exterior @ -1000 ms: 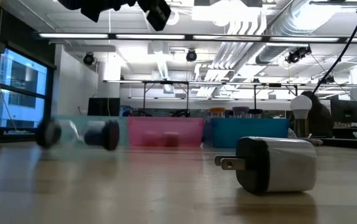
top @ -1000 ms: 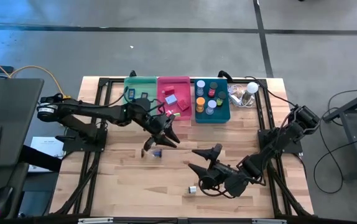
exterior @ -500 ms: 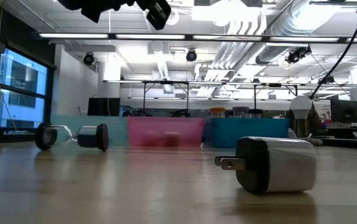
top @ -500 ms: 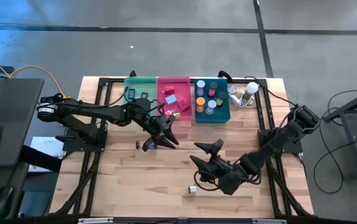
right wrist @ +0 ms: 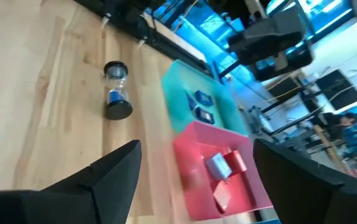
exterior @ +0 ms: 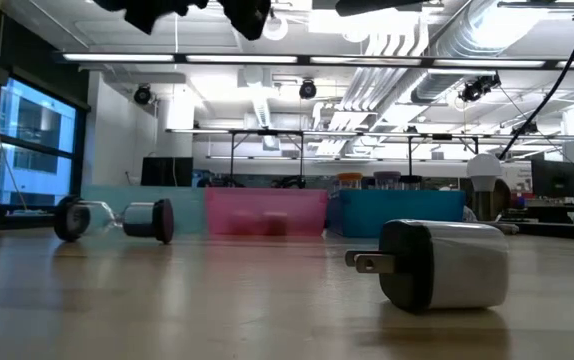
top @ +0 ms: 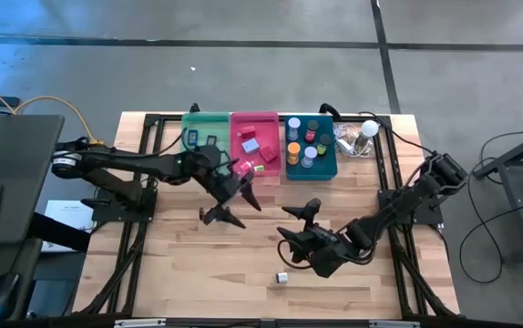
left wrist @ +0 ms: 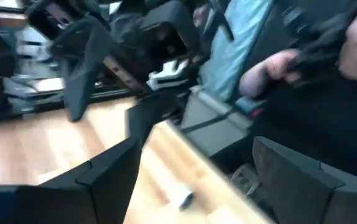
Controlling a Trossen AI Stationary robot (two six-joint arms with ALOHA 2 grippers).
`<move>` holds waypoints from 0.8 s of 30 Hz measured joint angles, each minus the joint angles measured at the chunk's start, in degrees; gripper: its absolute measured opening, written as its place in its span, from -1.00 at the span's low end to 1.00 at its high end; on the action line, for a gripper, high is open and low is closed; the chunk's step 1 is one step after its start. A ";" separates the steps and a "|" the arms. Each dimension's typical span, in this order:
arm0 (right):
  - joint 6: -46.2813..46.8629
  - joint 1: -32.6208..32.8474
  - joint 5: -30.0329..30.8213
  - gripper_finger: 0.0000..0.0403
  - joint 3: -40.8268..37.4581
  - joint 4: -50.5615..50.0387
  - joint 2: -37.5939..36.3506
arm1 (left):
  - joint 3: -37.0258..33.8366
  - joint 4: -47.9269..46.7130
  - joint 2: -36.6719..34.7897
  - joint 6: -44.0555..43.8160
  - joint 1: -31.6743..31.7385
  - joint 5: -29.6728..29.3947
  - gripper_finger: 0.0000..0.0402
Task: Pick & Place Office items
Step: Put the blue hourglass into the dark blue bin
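Nearest the front edge of the table (top: 170, 264): white charger (exterior: 437, 262), lying on its side with prongs pointing sideways, in the same spot as a second ago.

Just behind it, over the middle of the boards: right gripper (top: 298, 225), jaws spread wide with nothing between them, hanging clear of the wood. Has crept farther in from the front edge and a little toward the bins since the earlier frame; jaw spread unchanged.

Farther back and to the left: hourglass (right wrist: 116, 92), down on its side on bare wood, short of the green bin (top: 203, 133), touching neither gripper. Was a rolling blur at table height a second ago; now sharp and at rest, slightly to the left of where it was then.

High above it: left gripper (top: 230, 205), raised off the table, jaws now splayed apart and empty. A second ago sat much narrower, high above the hourglass.

Along the far edge, all as before: green bin, pink bin (top: 254, 120) holding small blocks (top: 251, 144), teal bin (top: 327, 169) holding round rolls (top: 308, 150), then the white bulb (top: 368, 128) at the far right corner.
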 joint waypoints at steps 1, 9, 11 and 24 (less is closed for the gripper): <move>0.37 -0.24 -0.84 0.48 0.00 -0.12 0.00 | 0.02 -2.75 -0.96 2.61 -0.67 -3.02 0.52; 3.80 -1.75 -3.85 0.48 0.00 -2.87 0.00 | 3.78 -36.82 -8.19 11.59 -10.99 -50.20 0.54; 4.26 -2.31 -3.92 0.48 -0.02 -3.18 0.01 | 5.18 -43.74 -8.44 8.49 -13.65 -53.53 0.54; 6.09 -6.73 -12.11 0.48 -0.02 -3.05 0.00 | 5.97 -70.58 -6.65 -11.64 -16.20 -54.56 0.54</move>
